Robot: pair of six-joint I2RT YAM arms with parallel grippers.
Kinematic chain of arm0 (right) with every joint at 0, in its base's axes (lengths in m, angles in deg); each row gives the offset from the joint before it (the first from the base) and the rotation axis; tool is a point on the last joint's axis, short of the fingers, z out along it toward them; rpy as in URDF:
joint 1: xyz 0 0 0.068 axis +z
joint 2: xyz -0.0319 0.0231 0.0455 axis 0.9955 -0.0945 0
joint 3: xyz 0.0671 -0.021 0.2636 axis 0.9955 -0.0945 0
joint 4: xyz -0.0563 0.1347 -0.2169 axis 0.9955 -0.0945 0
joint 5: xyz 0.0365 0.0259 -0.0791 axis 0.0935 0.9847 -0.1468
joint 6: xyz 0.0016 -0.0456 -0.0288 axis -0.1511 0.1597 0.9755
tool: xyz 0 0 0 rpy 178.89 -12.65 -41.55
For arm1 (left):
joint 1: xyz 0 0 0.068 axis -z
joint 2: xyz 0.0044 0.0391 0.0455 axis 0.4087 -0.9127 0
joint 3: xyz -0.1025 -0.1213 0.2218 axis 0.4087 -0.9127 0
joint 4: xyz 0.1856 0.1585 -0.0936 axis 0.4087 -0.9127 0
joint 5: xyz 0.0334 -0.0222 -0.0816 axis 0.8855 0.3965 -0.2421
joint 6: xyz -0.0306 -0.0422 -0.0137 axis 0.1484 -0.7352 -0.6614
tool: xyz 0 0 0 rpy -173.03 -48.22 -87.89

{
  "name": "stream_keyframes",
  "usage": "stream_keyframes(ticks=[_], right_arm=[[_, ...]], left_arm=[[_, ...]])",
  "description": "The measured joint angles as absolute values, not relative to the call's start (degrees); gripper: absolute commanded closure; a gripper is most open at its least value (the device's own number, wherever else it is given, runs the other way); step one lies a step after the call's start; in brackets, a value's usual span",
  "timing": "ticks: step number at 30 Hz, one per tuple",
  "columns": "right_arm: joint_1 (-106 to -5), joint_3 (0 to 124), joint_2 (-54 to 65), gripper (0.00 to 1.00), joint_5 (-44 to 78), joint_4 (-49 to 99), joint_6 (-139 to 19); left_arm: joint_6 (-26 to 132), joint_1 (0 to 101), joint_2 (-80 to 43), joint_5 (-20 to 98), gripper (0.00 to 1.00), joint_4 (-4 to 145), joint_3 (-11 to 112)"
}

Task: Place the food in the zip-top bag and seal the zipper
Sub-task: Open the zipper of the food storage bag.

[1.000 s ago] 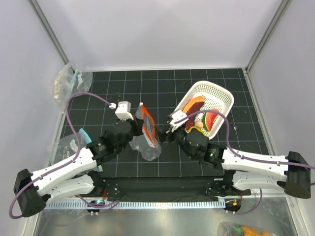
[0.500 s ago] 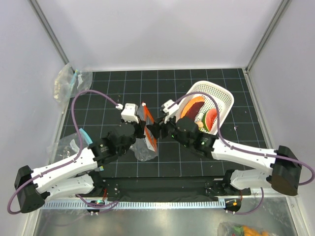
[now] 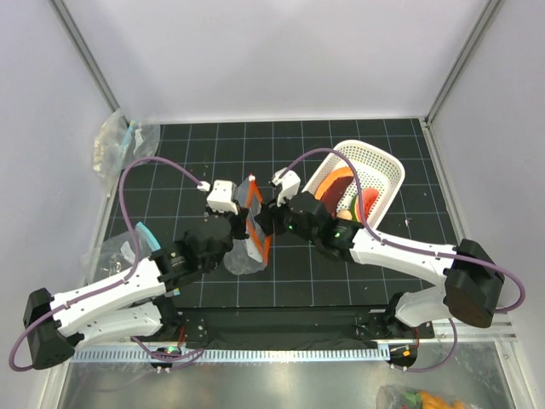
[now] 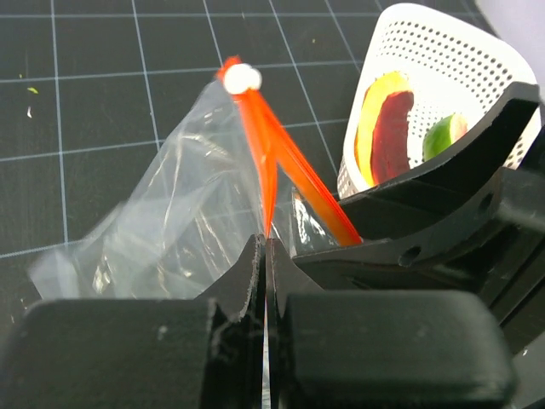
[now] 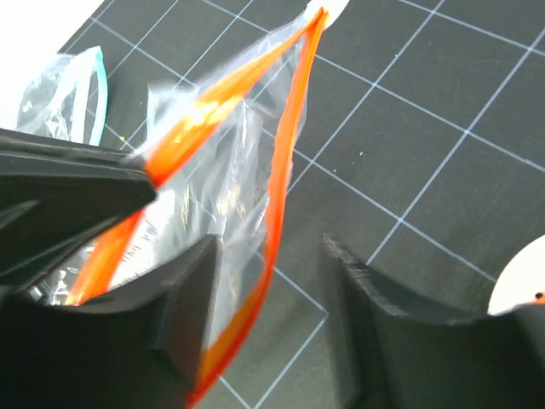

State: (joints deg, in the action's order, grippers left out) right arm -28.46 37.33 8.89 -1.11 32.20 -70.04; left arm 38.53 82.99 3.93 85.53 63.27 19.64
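With one lip of the zipper (image 4: 262,162) pinched in the clenched left end effector (image 4: 266,256), the other lip should be centred within the released right end effector (image 5: 268,249) before gripping, so the zip-top bag (image 3: 241,256), at 8 o'clock from the food (image 3: 339,181), is spread.

The top view looks down from above and behind the near edge, far enough back to take in the whole worktop (image 3: 204,145), the bag (image 3: 253,223) and the basket (image 3: 387,162). The left wrist view sits low and close behind the left fingers (image 4: 247,274), facing along the zipper (image 4: 268,170) toward the basket. The right wrist view, equally close, looks over the right fingers (image 5: 189,298) at that zipper from the opposite side. All three share the bag.
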Motion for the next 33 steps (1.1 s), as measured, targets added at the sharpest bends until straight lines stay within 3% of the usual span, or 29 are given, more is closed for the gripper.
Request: stream_keyframes(ticks=[1,6,10,15,17,18,20,22,23,26,33], right_arm=[[-28.46,37.33,9.05,0.30,-1.46,32.13,-70.00],[-28.48,37.18,11.06,0.26,-5.15,31.57,-69.24],[-28.66,37.12,13.31,0.50,-6.18,31.35,-68.75],[-28.90,36.83,13.72,0.59,-1.98,32.11,-68.19],[-28.90,36.33,13.72,0.74,0.97,33.18,-67.99],[-28.87,36.13,13.66,0.88,2.35,33.53,-67.86],[-28.87,36.13,13.40,0.99,4.16,33.97,-67.86],[-28.87,36.05,13.29,0.99,4.62,34.28,-68.03],[-28.87,35.85,13.31,0.99,4.20,34.67,-68.14],[-28.87,34.45,13.66,0.99,2.37,36.22,-68.19],[-28.87,28.09,17.59,0.99,-3.62,40.66,-68.23]], left_arm=[[38.53,82.99,4.45,85.61,1.00,63.34,19.64],[38.90,82.99,6.01,85.57,1.00,64.17,19.64],[39.47,82.99,6.05,85.37,1.00,64.76,19.62],[39.93,82.99,6.03,85.13,1.00,64.98,19.62],[39.97,82.99,6.03,84.83,1.00,65.15,19.62],[39.97,82.99,6.01,84.65,1.00,65.22,19.62],[39.95,82.99,5.94,84.30,0.98,65.24,19.62],[39.97,82.99,5.63,84.08,0.83,65.26,19.62],[40.12,82.99,5.44,83.95,0.58,65.26,19.62],[39.75,83.02,4.67,83.41,0.29,65.57,19.58],[37.91,83.02,2.49,78.82,0.21,66.68,19.58]])
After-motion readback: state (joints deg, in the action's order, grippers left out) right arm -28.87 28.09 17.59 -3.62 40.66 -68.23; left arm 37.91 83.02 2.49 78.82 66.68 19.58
